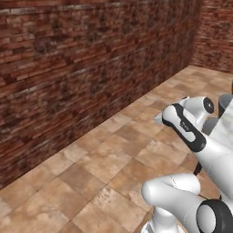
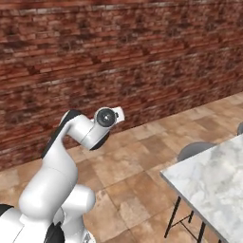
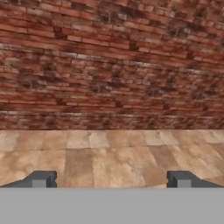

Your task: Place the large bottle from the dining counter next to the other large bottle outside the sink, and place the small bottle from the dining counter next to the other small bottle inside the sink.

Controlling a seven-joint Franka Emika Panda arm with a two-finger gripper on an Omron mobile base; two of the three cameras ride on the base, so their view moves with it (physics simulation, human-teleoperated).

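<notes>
My gripper [image 3: 109, 179] is open, its two dark fingertips [image 3: 41, 178] far apart with nothing between them. It points at a brick wall [image 3: 112, 65] and tiled floor [image 3: 109, 153]. The arm is folded up over the base, with the hand [image 2: 111, 116] held near the wall side. A marble dining counter [image 2: 213, 180] shows at the lower right of the right base view, its visible top bare. The bottles and the sink are out of view.
A grey round stool [image 2: 194, 149] stands at the counter's near corner on dark legs. The brick wall [image 1: 91, 59] runs along the left and far side, meeting another wall at a corner [image 1: 198, 34]. Tiled floor [image 1: 91, 173] lies open between wall and base.
</notes>
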